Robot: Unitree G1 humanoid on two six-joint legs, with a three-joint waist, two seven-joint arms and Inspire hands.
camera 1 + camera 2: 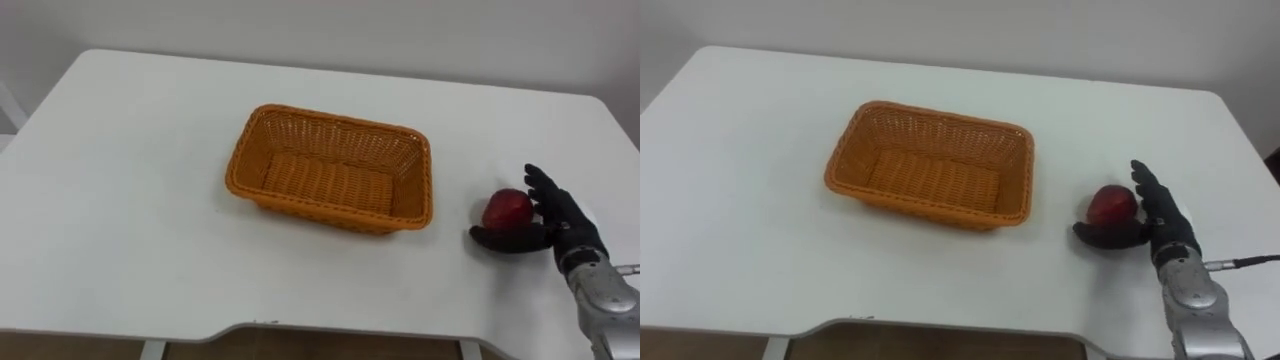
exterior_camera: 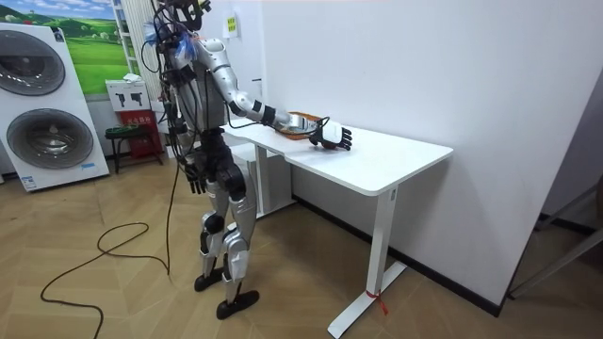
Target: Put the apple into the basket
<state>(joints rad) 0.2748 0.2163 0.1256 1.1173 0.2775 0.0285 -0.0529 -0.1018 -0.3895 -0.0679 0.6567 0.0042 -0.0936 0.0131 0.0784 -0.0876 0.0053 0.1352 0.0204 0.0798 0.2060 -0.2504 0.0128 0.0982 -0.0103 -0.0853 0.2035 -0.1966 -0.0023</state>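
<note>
Against right hand (image 1: 562,224), round apple (image 1: 507,208)

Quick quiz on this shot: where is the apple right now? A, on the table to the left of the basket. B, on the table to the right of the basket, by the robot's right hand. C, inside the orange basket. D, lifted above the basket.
B: the apple rests on the white table to the right of the basket, right beside the right hand, and nothing lies in the basket.
</note>
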